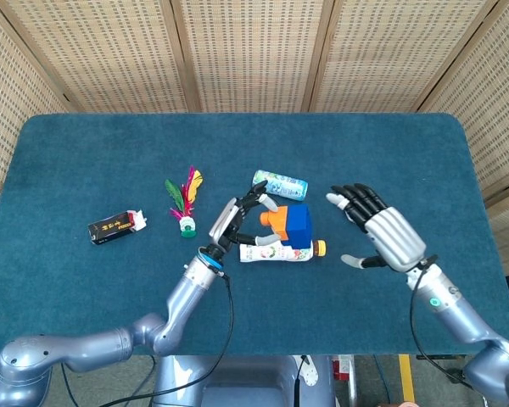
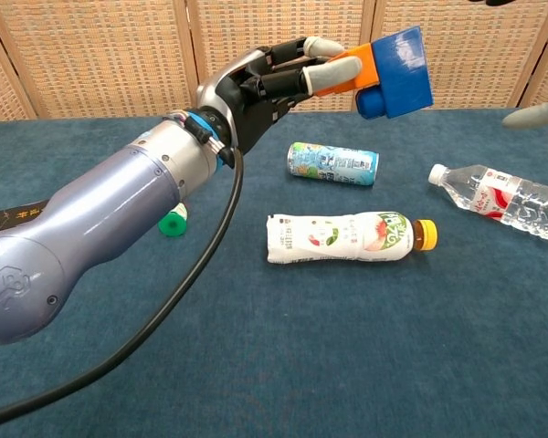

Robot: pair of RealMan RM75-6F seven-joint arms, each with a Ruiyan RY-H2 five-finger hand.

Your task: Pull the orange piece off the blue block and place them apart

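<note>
My left hand (image 1: 242,219) (image 2: 272,80) holds the orange piece (image 1: 276,220) (image 2: 353,69) by its fingertips, raised above the table. The blue block (image 1: 299,227) (image 2: 399,70) is still joined to the orange piece on its right side. My right hand (image 1: 382,236) hovers open to the right of the block, fingers spread and apart from it. In the chest view only a fingertip of the right hand (image 2: 534,111) shows at the right edge.
On the blue table (image 1: 85,153) lie a white bottle with a yellow cap (image 1: 276,252) (image 2: 342,237), a drink can (image 1: 280,184) (image 2: 332,164), a clear water bottle (image 2: 502,203), a feathered shuttlecock (image 1: 184,199) and a small black box (image 1: 112,228).
</note>
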